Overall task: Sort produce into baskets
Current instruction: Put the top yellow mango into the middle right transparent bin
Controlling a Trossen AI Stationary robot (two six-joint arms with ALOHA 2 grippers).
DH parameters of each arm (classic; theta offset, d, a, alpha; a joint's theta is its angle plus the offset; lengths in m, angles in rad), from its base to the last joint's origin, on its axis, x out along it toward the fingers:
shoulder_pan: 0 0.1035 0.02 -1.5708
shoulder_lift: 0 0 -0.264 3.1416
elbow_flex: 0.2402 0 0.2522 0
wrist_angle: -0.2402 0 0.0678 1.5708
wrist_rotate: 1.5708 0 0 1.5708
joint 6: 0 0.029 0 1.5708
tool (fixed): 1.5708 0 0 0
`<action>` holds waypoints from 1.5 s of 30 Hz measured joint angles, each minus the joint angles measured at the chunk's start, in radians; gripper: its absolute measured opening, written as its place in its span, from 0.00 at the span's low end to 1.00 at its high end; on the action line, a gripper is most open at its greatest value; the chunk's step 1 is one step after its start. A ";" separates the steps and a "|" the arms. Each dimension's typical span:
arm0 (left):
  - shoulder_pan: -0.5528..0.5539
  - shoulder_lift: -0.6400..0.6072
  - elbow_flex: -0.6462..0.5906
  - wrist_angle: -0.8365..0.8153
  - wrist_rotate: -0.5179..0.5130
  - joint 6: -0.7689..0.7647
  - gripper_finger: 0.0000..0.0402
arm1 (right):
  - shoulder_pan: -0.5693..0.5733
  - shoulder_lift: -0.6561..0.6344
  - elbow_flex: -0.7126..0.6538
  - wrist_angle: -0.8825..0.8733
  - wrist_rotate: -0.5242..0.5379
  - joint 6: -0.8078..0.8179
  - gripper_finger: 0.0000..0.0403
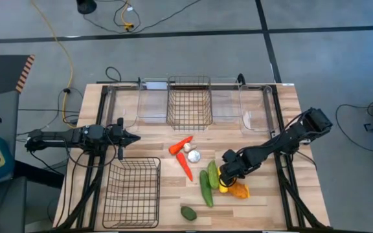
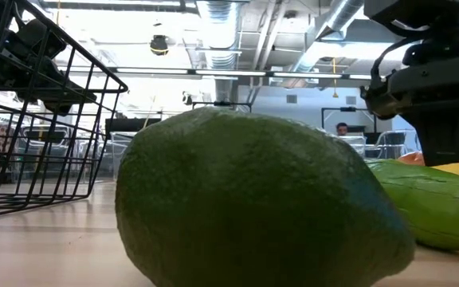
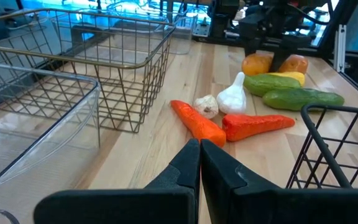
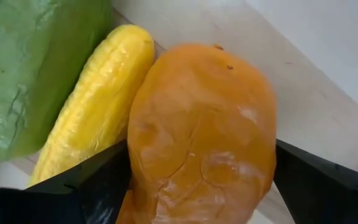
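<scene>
My right gripper (image 1: 227, 180) stands over an orange fruit (image 4: 204, 137), still open around it. The fruit lies next to the yellow corn cob and a green cucumber (image 4: 30, 68). Two red-orange carrots (image 1: 180, 145) (image 1: 185, 167) and two white garlics (image 1: 191, 155) lie at mid-table, with two cucumbers (image 1: 207, 184) beside them. The dark green avocado (image 1: 188, 212) lies near the front edge. My left gripper (image 1: 133, 137) is shut and empty, hovering at the left, clear of the produce. My right gripper is about to pinch the orange fruit by its two opposite sides (image 4: 143, 168), one finger (image 4: 98, 183) on each. The fingers come from above, slanting down from the table's right. The fruit fills the whole gap and appears to lie on the table against the corn cob.
One wire-mesh basket (image 1: 132, 193) stands at the front left, another (image 1: 189, 102) at the far middle between clear plastic bins (image 1: 153, 103) (image 1: 256, 107). In the low view the avocado (image 2: 253, 199) fills the foreground. A person sits far behind the table.
</scene>
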 joint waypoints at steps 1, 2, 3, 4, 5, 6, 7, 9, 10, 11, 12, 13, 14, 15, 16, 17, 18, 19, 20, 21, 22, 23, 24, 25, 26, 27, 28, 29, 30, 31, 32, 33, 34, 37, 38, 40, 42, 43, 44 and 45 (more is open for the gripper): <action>0.000 0.000 0.000 0.000 0.000 0.000 0.00 | 0.000 0.000 0.000 0.002 0.001 0.000 0.94; 0.000 0.000 0.000 0.000 0.000 0.000 0.00 | 0.000 0.000 0.000 0.003 0.002 0.000 0.92; 0.000 0.000 0.000 0.000 0.000 0.000 0.00 | 0.000 0.000 0.000 0.002 0.002 -0.001 0.91; 0.000 0.000 0.000 0.000 0.000 0.000 0.00 | 0.000 0.000 0.000 0.000 0.003 -0.001 0.89; 0.000 0.000 0.000 0.000 0.000 0.000 0.00 | 0.000 0.000 0.000 -0.002 0.004 -0.001 0.87; 0.000 0.000 0.000 0.000 0.000 0.000 0.00 | 0.000 0.000 0.000 -0.005 0.005 0.000 0.84; 0.000 0.000 0.000 0.000 0.000 0.000 0.00 | 0.000 0.000 0.000 -0.007 0.006 -0.001 0.82; 0.000 0.000 0.000 0.000 0.000 0.000 0.00 | 0.000 0.000 0.000 -0.009 0.006 0.000 0.77; 0.000 0.000 0.000 0.000 0.000 0.000 0.00 | 0.000 -0.001 0.000 -0.010 0.007 0.000 0.76; 0.000 0.000 0.000 0.000 0.000 0.000 0.00 | 0.000 -0.001 0.000 -0.011 0.007 0.000 0.74; 0.000 0.000 0.000 0.000 0.000 0.000 0.00 | 0.000 -0.004 0.000 -0.012 0.006 0.000 0.74; 0.000 0.000 0.000 0.000 0.000 0.000 0.00 | 0.000 -0.008 0.000 -0.015 0.006 0.000 0.73; 0.000 0.000 0.000 0.000 0.000 0.000 0.00 | -0.002 -0.012 0.000 -0.015 0.006 0.000 0.73; 0.000 0.000 0.000 0.000 0.000 0.000 0.00 | -0.004 -0.021 0.001 -0.018 0.004 0.002 0.73; 0.000 0.000 0.000 0.000 0.000 0.000 0.00 | -0.007 -0.031 0.004 -0.029 0.000 0.007 0.73; 0.000 0.000 0.000 0.000 0.000 0.000 0.00 | -0.009 -0.040 0.011 -0.044 -0.009 0.008 0.73; 0.000 0.000 0.000 0.000 0.000 0.000 0.00 | -0.009 -0.053 0.019 -0.059 -0.012 0.007 0.73; 0.000 0.000 0.000 0.000 0.000 0.000 0.00 | -0.009 -0.067 0.030 -0.078 -0.015 0.008 0.73; 0.000 0.000 0.000 0.000 0.000 0.000 0.00 | -0.009 -0.080 0.042 -0.096 -0.015 0.008 0.73; 0.000 0.000 0.000 0.000 0.000 0.000 0.00 | -0.009 -0.094 0.057 -0.117 -0.015 0.008 0.73; 0.000 0.000 0.000 0.000 0.000 0.000 0.00 | -0.009 -0.109 0.072 -0.138 -0.015 0.008 0.73; 0.000 0.000 0.000 0.000 0.000 0.000 0.00 | -0.009 -0.122 0.088 -0.159 -0.015 0.008 0.73; 0.000 0.000 0.000 0.000 0.000 0.000 0.00 | -0.009 -0.138 0.104 -0.173 -0.015 0.008 0.73; 0.000 0.000 0.000 0.000 0.000 0.000 0.00 | -0.009 -0.154 0.120 -0.185 -0.015 0.008 0.73; 0.000 0.000 0.000 0.000 0.000 0.000 0.00 | -0.009 -0.170 0.137 -0.195 -0.013 0.008 0.73; 0.000 0.000 0.000 0.000 0.000 0.000 0.00 | -0.011 -0.187 0.153 -0.202 -0.010 0.007 0.73; 0.000 0.000 0.000 0.000 0.000 0.000 0.00 | -0.014 -0.203 0.168 -0.207 0.000 0.007 0.73; 0.000 0.000 0.000 0.000 0.000 0.000 0.00 | -0.016 -0.219 0.181 -0.210 0.018 0.007 0.73; 0.000 0.000 0.000 0.000 0.000 0.000 0.00 | -0.019 -0.236 0.195 -0.215 0.042 0.007 0.73; 0.000 0.000 0.000 0.000 0.000 0.000 0.00 | -0.024 -0.251 0.209 -0.217 0.070 0.004 0.73; 0.000 0.000 0.000 0.000 0.000 0.000 0.00 | -0.030 -0.265 0.221 -0.218 0.101 -0.002 0.73; 0.000 0.000 0.000 0.000 -0.001 0.000 0.00 | -0.037 -0.281 0.232 -0.218 0.132 -0.015 0.73; 0.000 0.000 0.000 0.000 -0.001 0.000 0.00 | -0.047 -0.295 0.241 -0.217 0.163 -0.031 0.73; 0.000 0.000 0.000 0.000 -0.001 0.000 0.00 | -0.088 -0.335 0.259 -0.219 0.266 -0.097 0.73; 0.000 0.000 0.000 0.000 -0.001 0.000 0.00 | -0.108 -0.347 0.264 -0.219 0.293 -0.129 0.73; 0.000 0.000 0.000 0.000 -0.001 0.000 0.00 | -0.158 -0.370 0.266 -0.216 0.332 -0.190 0.73; 0.000 0.000 0.000 0.000 -0.002 0.000 0.00 | -0.219 -0.387 0.266 -0.215 0.351 -0.250 0.73; 0.000 0.000 0.000 0.000 -0.004 0.004 0.00 | -0.252 -0.391 0.266 -0.215 0.352 -0.281 0.73; 0.000 0.000 0.000 0.000 -0.010 0.012 0.00 | -0.287 -0.392 0.266 -0.214 0.352 -0.313 0.73; 0.000 0.000 0.000 0.000 -0.014 0.022 0.00 | -0.320 -0.392 0.266 -0.213 0.352 -0.345 0.73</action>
